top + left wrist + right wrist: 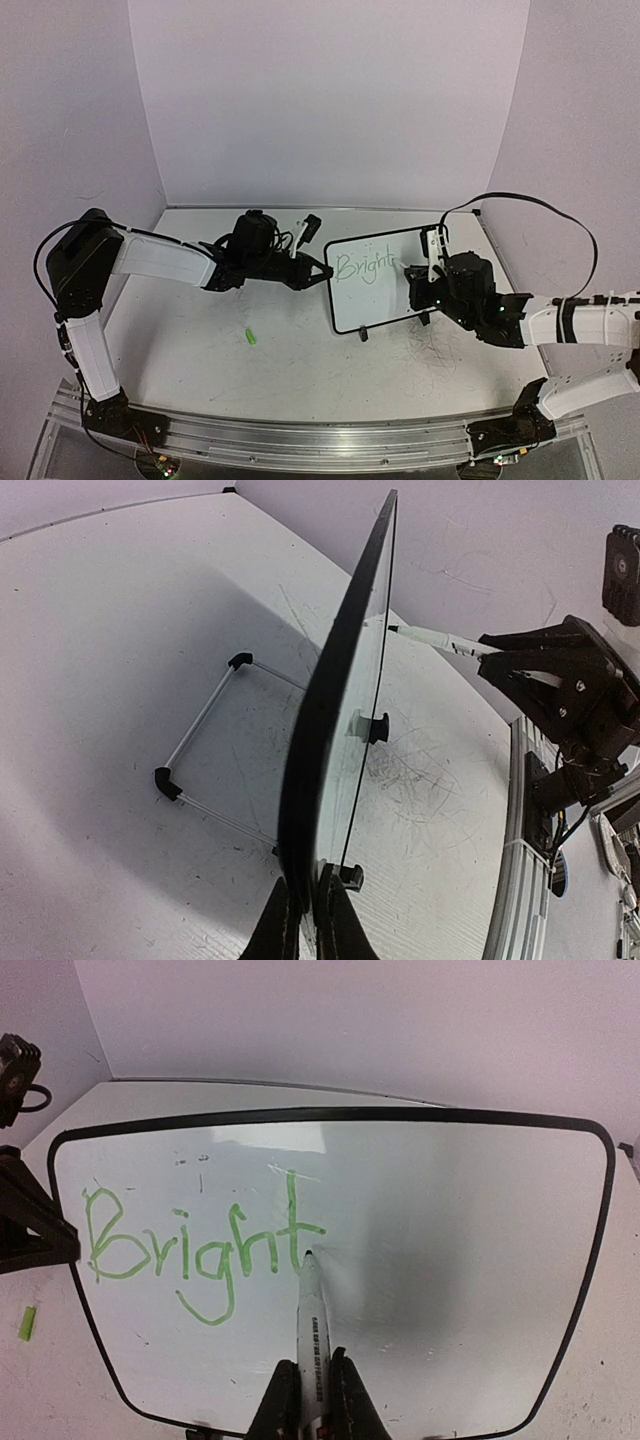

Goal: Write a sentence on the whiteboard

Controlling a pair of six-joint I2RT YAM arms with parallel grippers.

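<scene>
The whiteboard (pixel 385 295) stands upright near the table's middle, black-framed. It fills the right wrist view (pixel 450 1240) and shows edge-on in the left wrist view (pixel 345 680). The sentence (pixel 200 1245) reads "Bright" in light green; it also shows in the top view (pixel 362 267). My right gripper (pixel 312 1385) is shut on a white marker (pixel 311 1330), its tip touching the board just right of the "t". My left gripper (pixel 308 920) is shut on the board's left edge, holding it steady; it shows in the top view (pixel 322 272).
A small green marker cap (pixel 250 336) lies on the table left of the board, also in the right wrist view (pixel 27 1322). Grey scratch scribbles (pixel 430 350) mark the tabletop by the board's feet (pixel 375 727). White walls enclose the table.
</scene>
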